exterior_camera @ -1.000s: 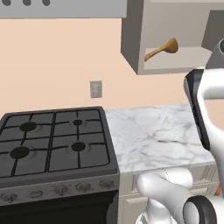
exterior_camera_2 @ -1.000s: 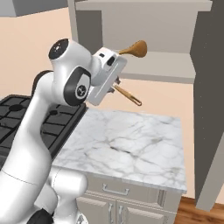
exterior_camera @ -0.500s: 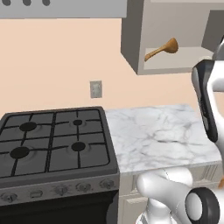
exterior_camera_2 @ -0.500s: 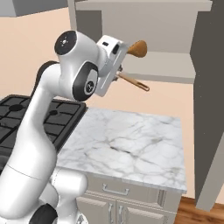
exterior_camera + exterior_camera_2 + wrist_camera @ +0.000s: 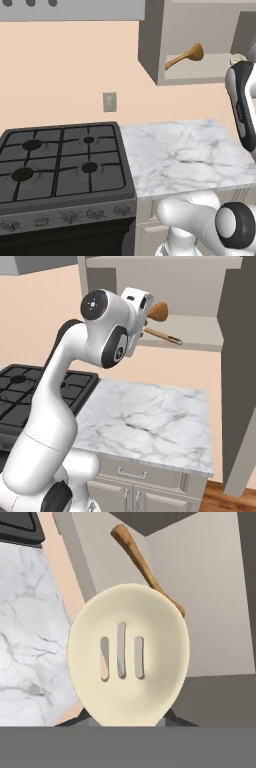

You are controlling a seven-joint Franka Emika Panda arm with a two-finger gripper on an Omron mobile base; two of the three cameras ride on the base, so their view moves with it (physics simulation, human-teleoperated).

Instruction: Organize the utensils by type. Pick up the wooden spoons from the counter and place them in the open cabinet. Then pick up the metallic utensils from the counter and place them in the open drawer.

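Marble table (image 5: 180,160), left base view: you are seeing it lying bare of utensils beside the stove (image 5: 60,165).
Open cabinet (image 5: 210,75), left base view: an orange-brown wooden spoon (image 5: 186,56) is already lying on its shelf, and the arm (image 5: 241,100) is standing nearer to it than a second ago.
Hand (image 5: 144,318), right base view: it is pinching a slotted spoon (image 5: 162,335), jaws pressed on it. Over the last second it has been lifting that spoon from below the shelf to the shelf's front edge.
Slotted spoon, hand view: its pale head is facing you, with the cabinet's wooden spoon lying just beyond it.
Meaning for you: the carry is probably ending. Reaching in over the shelf and letting go is likely coming next, then the metallic utensils.
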